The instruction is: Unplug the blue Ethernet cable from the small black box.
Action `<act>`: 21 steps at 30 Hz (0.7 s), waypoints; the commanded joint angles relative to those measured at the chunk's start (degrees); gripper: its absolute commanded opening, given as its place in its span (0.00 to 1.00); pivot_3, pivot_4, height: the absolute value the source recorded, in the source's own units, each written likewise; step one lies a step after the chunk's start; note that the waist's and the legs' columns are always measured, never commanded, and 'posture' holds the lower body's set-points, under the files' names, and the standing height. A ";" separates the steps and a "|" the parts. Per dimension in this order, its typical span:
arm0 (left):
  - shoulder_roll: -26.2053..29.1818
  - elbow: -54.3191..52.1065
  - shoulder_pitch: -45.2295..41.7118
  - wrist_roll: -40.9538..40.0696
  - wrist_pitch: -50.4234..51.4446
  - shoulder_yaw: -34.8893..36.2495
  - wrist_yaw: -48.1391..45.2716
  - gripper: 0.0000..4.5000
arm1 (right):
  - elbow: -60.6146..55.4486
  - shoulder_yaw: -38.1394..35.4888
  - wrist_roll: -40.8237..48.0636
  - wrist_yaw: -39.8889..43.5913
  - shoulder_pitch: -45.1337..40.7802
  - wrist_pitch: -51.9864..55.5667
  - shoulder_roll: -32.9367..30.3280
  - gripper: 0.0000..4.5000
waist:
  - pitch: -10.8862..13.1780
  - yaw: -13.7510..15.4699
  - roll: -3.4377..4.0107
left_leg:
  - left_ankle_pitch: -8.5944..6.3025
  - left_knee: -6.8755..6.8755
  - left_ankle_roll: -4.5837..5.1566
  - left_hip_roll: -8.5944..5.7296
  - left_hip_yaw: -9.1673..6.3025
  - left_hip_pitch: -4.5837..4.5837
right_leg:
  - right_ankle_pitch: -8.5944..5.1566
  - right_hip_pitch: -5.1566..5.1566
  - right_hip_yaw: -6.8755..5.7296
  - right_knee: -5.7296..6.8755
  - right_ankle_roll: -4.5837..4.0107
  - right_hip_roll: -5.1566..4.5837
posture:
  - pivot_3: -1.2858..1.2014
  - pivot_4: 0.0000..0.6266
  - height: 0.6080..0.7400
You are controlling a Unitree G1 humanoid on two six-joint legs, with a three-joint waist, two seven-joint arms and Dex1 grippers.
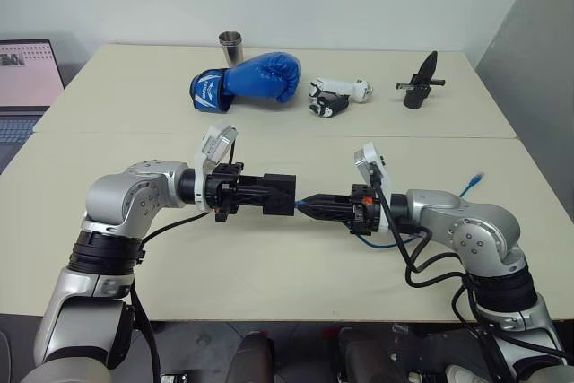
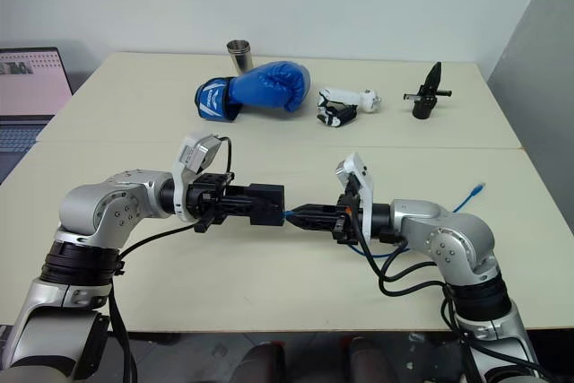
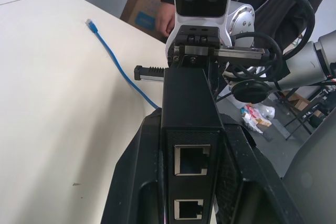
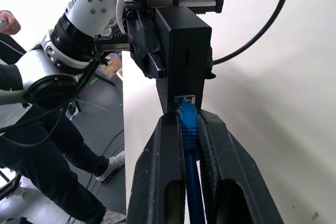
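Far left, a laptop [image 1: 27,78] sits open on a neighbouring surface just off the edge of the cream table [image 1: 269,266]. The table is two pale tops pushed together, the seam running across the middle, with a white wall behind and a grey panel at the far right.

Along the back there's a small metal cup [image 1: 230,47], then a blue boxing glove [image 1: 251,80] lying on its side just in front of it, next a white and black gadget [image 1: 334,96], and further right a black pointed clamp [image 1: 420,82] standing on the tabletop.

Now the action, held up above the near half of the table. The left gripper [image 1: 256,195] points level toward the right, its two black fingers clamped tight on the small black box [image 1: 280,193]; the left wrist view shows two open ports on the box's near edge. Facing it, the right gripper [image 1: 309,206] points left, jaws closed on the plug of the blue Ethernet cable [image 4: 188,124]. The right wrist view shows that plug seated in the box's port, the cord running back between the fingers. The rest of the cable trails right under the right arm, its free plug lying on the table near the right edge.

Past the table edge, a person [image 4: 47,150] in dark clothing stands on the floor.
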 commanded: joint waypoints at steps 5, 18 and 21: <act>0.01 -1.99 -0.32 -0.71 -0.04 0.73 -0.58 0.18 | -0.85 -0.18 0.38 0.67 -1.11 0.29 -0.61 0.02 | 0.00 0.00 0.00 | 0.00 0.00 0.00 0.00 0.00 0.00 | 0.00 0.00 0.00 0.00 0.00 0.00 | 0.52 0.24 1.00; 3.29 1.30 -0.31 4.44 -5.66 -0.73 -4.19 0.18 | -0.69 -4.54 4.03 3.30 1.67 4.51 -7.02 0.02 | 0.00 0.03 0.00 | 0.00 0.00 0.00 -0.01 0.01 0.00 | 0.00 0.00 0.00 -0.01 -0.01 0.00 | 0.52 0.24 1.00; 3.05 2.33 0.02 5.54 -6.68 -0.45 -3.61 0.18 | -0.02 -6.01 3.18 2.74 2.49 3.60 -8.21 0.02 | 0.00 0.02 0.00 | 0.00 0.00 0.00 -0.01 0.01 -0.01 | 0.00 0.00 0.00 -0.01 0.00 0.00 | 0.52 0.24 1.00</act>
